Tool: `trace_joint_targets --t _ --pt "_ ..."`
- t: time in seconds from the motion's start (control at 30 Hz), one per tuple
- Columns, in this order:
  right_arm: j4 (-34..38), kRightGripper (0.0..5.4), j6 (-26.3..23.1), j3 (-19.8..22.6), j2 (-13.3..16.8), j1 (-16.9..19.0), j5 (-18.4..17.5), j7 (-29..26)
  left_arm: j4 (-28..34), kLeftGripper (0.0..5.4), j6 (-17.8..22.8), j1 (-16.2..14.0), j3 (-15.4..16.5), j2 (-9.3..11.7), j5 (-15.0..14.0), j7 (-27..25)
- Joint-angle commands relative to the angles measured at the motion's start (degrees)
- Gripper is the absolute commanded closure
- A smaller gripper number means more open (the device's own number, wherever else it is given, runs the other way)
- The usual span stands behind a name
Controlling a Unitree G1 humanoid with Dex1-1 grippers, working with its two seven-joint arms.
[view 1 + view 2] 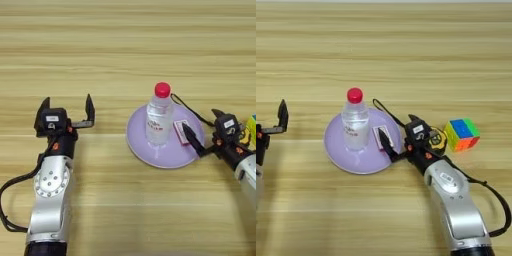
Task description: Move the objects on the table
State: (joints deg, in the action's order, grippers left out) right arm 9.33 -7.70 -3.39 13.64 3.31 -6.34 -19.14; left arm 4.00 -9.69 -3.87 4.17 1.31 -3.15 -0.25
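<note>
One bottle (355,120): small, clear plastic, red cap, upright on the left-centre of a round lilac plate (351,160); it has a white label with red print, too small to read. One box (381,137): small, flat, red-and-white, lying on the right part of the same plate, just right of the bottle, apart from it; any writing on it is unreadable. One tape measure (435,141): yellow and black, on the table (406,60) just off the plate's right rim, mostly hidden behind the right gripper; its black cord (387,113) runs up and left past the plate's far right edge. One multicoloured cube (461,134) (blue, green, orange, red faces visible) sits right of the tape measure, on bare wood. Right gripper (400,136) is at the plate's right rim, jaws spread: one finger (387,145) lies over the plate edge next to the box, the other points up beside the tape measure; can't tell if the lower finger touches the box, nothing gripped. Left gripper (67,106) is well left of the plate, fingers wide apart, empty. Table is light-tan wood with horizontal plank lines.
</note>
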Motion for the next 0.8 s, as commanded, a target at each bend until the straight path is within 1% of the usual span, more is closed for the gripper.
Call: trace_joint_targets --t 0.03,0.3,0.43,0.53,0.8 --pt "0.2 0.03 0.8 1.6 -0.2 -0.7 0.1 1.1 0.5 0.0 0.3 -0.5 -0.3 -0.1 0.4 0.0" --pt "-0.4 0.03 1.7 2.6 -0.7 -1.1 0.1 2.3 0.4 0.0 0.2 -0.5 -0.4 -0.1 0.5 0.0" --pt "-0.9 0.03 2.1 3.9 -0.9 -1.6 -0.2 3.3 0.4 0.0 0.2 -0.5 -0.4 -0.1 0.5 0.0" --pt "-1.6 0.03 2.9 4.7 -0.9 -1.9 0.2 4.0 0.4 0.0 0.2 -0.5 -0.4 -0.1 0.5 -0.1" --pt "-3.9 0.03 4.3 6.6 -1.8 -2.9 -0.3 5.8 0.4 0.0 0.2 -0.5 -0.5 -0.1 0.5 -0.1"
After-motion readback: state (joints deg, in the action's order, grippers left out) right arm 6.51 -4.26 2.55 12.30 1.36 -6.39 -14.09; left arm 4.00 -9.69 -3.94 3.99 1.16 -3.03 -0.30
